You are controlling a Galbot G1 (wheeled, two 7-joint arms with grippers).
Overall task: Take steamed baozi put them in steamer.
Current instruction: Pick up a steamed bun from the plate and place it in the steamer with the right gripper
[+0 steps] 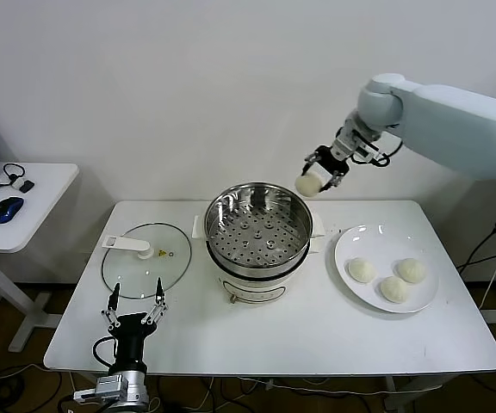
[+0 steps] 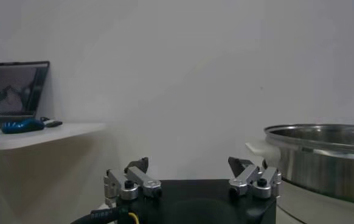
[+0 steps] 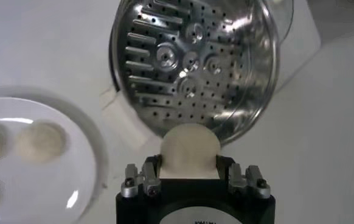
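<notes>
One bun up high, three on the plate

We hold one bun pinched in our right gripper, in the air just past the steamer's far rim. Three buns sit on the white plate beside the steamer. Our left gripper waits near the glass lid, fingers spread apart.

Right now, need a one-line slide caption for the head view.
Right gripper carries a baozi above the steamer rim; three buns wait on the plate, left gripper idle.
</notes>
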